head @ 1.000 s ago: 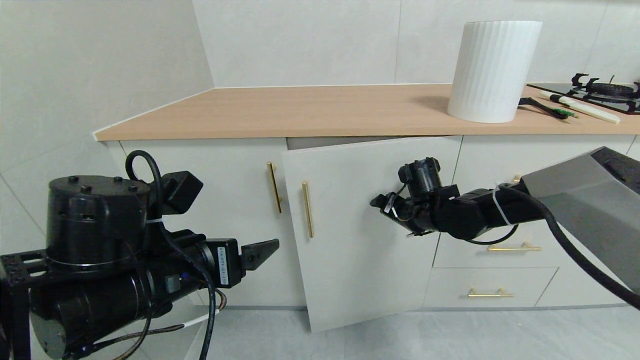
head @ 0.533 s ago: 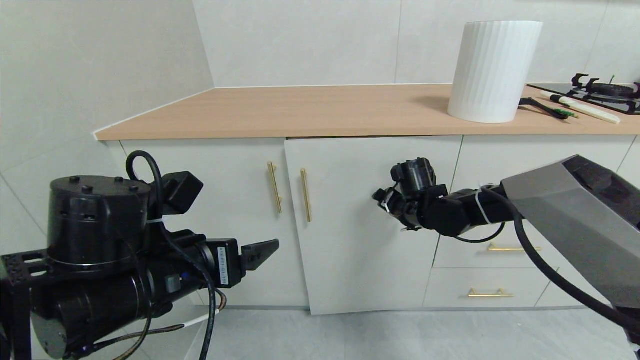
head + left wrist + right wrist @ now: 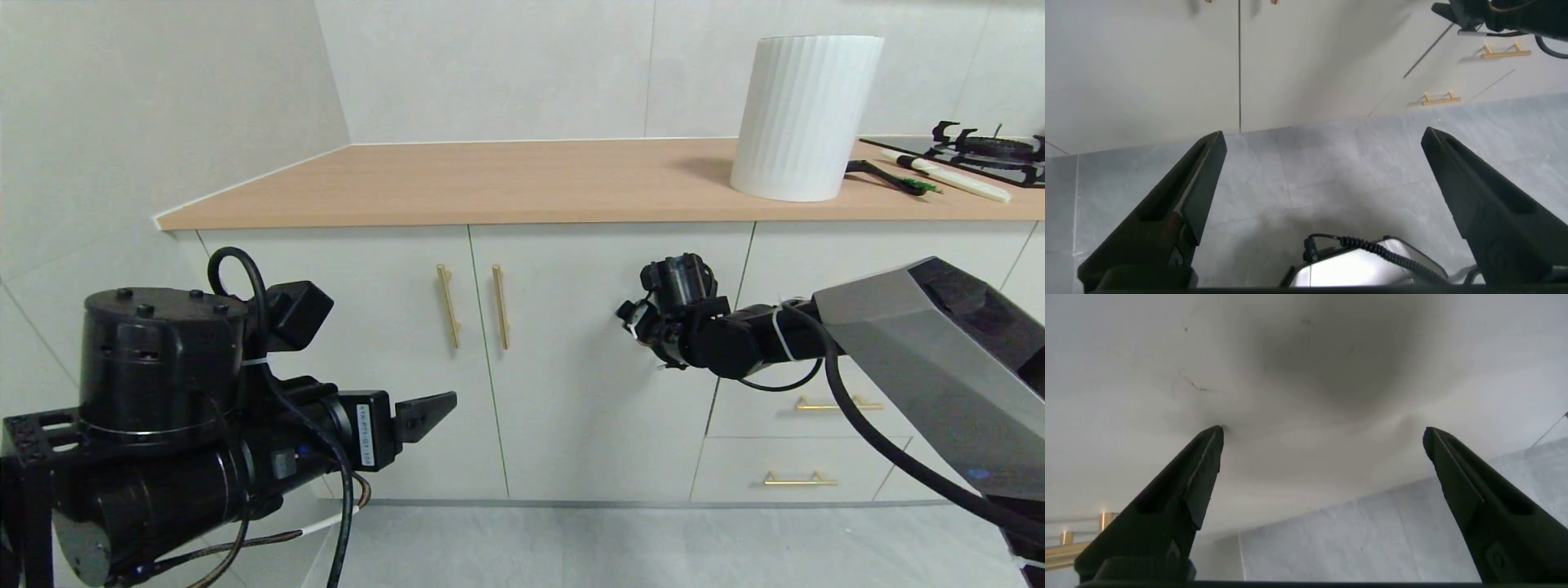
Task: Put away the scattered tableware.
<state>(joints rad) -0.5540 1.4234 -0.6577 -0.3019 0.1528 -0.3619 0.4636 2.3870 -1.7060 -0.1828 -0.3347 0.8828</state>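
The white cabinet door [image 3: 588,359] under the wooden counter [image 3: 490,184] stands shut, flush with its neighbour. My right gripper [image 3: 633,314] is open, and its fingertips rest against the door's face [image 3: 1315,367]. The right gripper [image 3: 1323,433] holds nothing. Low at the left, my left gripper [image 3: 433,408] is open and empty, away from the cabinets; in the left wrist view this gripper [image 3: 1323,135] hangs over the grey floor. A cream-handled utensil [image 3: 951,175] and a black utensil [image 3: 886,173] lie on the counter at the far right.
A tall white ribbed container [image 3: 804,114] stands on the counter beside the utensils. A black stove grate [image 3: 988,147] sits at the far right. Gold handles [image 3: 500,306] mark the doors, and drawers [image 3: 804,482] lie below the right arm. Tiled wall closes the left side.
The cabinet door has swung from ajar to fully shut, with my right gripper moving in against it. The left arm has stayed put.
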